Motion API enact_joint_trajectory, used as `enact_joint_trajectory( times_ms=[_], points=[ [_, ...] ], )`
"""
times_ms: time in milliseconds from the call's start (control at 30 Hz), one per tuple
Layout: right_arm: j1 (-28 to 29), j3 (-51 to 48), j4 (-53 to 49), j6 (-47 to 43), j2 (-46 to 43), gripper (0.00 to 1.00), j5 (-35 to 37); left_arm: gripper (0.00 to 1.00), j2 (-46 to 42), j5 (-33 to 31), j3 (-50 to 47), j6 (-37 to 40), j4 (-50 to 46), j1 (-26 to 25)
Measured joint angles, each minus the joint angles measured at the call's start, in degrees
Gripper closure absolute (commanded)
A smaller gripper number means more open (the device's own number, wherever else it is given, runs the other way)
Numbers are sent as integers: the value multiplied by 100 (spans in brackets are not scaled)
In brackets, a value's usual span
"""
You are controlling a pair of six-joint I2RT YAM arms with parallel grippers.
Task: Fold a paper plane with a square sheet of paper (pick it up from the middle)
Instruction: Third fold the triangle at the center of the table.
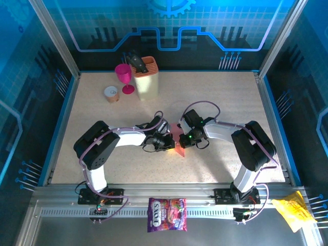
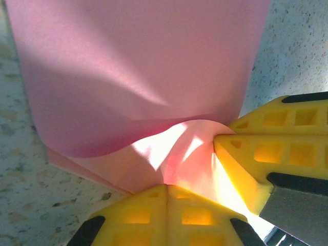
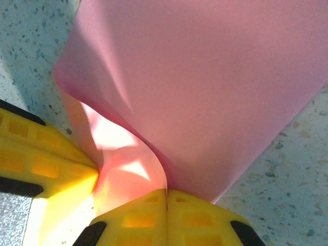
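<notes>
My left claw [image 2: 166, 202] is pinched on the pink sheet of paper [image 2: 138, 66]. My right claw [image 3: 166, 207] is pinched shut on the same sheet just beside it, the two sets of tips nearly touching. From that shared pinch the paper bows up and curls over itself, one layer above another. Its far part rests on the speckled tabletop [image 1: 220, 102], near the middle between the two arms. I judge this to be the first lengthwise fold, with no plane shape yet; whether a crease is pressed in I can't quite tell from this close. Next I'd need to line up the edges and flatten the fold without letting either pinch slip.
</notes>
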Motion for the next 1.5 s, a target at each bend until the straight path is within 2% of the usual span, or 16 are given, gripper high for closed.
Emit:
enact_joint_trajectory(
  times_ms=[167,467,1500],
  points=[
    [0,0,2,0,0,100,0,100,-234,-83,7,111,-203,42],
    [0,-2,4,0,2,100,-2,100,-503,-105,352,245,-243,415],
    [-2,0,2,-2,2,100,-15,100,330,-44,422,737,-52,415]
  ],
)
